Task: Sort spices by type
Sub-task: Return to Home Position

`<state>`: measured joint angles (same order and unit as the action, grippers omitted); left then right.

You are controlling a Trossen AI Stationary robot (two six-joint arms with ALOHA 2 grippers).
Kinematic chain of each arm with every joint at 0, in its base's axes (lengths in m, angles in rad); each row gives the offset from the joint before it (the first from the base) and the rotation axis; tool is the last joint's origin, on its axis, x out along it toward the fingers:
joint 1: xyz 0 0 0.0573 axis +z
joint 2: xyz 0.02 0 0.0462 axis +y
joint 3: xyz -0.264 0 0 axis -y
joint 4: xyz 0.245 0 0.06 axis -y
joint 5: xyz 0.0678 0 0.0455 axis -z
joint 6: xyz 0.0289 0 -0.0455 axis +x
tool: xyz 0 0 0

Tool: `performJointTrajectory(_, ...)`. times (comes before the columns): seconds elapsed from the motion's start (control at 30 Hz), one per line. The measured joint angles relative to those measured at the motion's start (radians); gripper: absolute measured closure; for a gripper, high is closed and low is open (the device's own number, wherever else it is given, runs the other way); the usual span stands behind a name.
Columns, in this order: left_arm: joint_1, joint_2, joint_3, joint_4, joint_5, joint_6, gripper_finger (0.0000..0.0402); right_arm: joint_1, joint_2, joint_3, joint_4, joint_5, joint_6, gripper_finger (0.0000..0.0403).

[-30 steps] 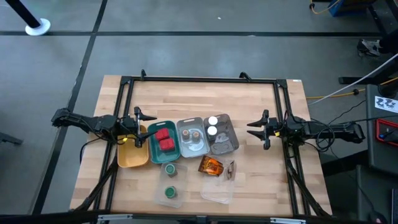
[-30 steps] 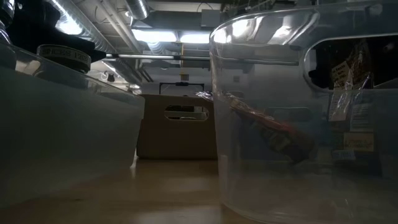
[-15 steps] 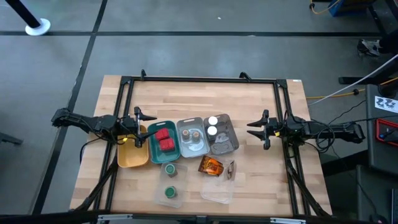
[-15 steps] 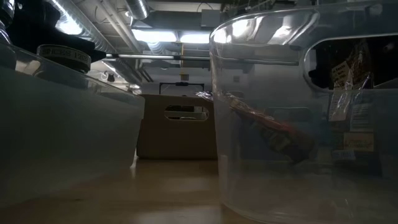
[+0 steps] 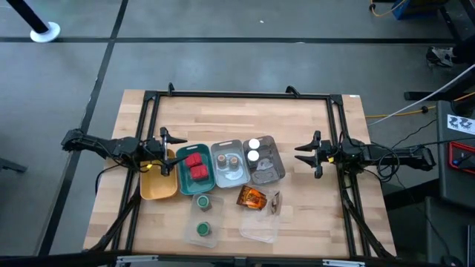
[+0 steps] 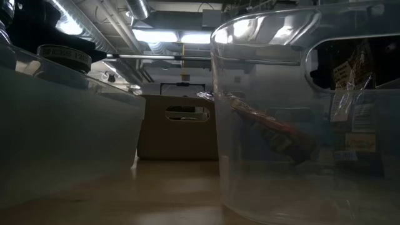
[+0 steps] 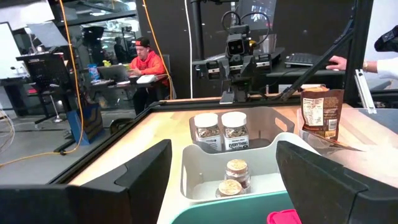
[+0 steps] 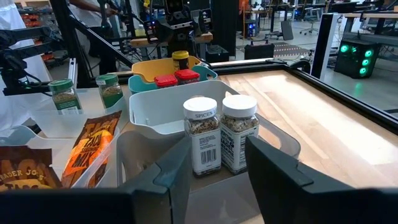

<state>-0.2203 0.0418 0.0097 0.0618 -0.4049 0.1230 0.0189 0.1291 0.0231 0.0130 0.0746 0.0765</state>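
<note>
Both grippers hover open and hold nothing. My left gripper [image 5: 178, 154] [image 7: 221, 186] is above the gap between the yellow tray [image 5: 157, 189] and the teal tray [image 5: 182, 178]. My right gripper [image 5: 298, 157] [image 8: 216, 180] is right of the grey tray [image 5: 276, 172]. Red boxes [image 5: 195, 167] [image 8: 177, 78] lie in the teal tray. Brown-capped jars [image 5: 228, 159] [image 7: 233, 177] stand in the pale tray, white-capped jars [image 5: 254, 150] [image 8: 217, 132] in the grey one. A yellow-labelled jar [image 8: 181, 60] stands in the yellow tray. Two green-capped jars [image 5: 202, 215] [image 8: 87, 92] stand in a clear bin. An orange-red pouch [image 5: 252, 197] [image 8: 93, 146] and a brown pouch [image 5: 275, 202] [image 7: 321, 112] rest in another clear bin.
A black frame [image 5: 245, 95] runs round the wooden table. Bare wood [image 5: 245, 119] lies beyond the trays toward the far edge. Clear plastic bins [image 6: 300, 112] stand right before the low camera. A seated person [image 7: 146, 62] shows in the room behind.
</note>
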Motion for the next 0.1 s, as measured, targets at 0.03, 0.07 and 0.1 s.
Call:
performJointTrajectory(0.03, 0.000, 0.000, 0.000, 0.000, 0.000, 0.000, 0.0128, 0.000, 0.000, 0.000, 0.000, 0.000, 0.000, 0.0253)
performJointTrajectory(0.07, 0.000, 0.000, 0.000, 0.000, 0.000, 0.000, 0.0128, 0.000, 0.000, 0.000, 0.000, 0.000, 0.000, 0.0253)
performJointTrajectory(0.1, 0.000, 0.000, 0.000, 0.000, 0.000, 0.000, 0.0128, 0.000, 0.000, 0.000, 0.000, 0.000, 0.000, 0.0253)
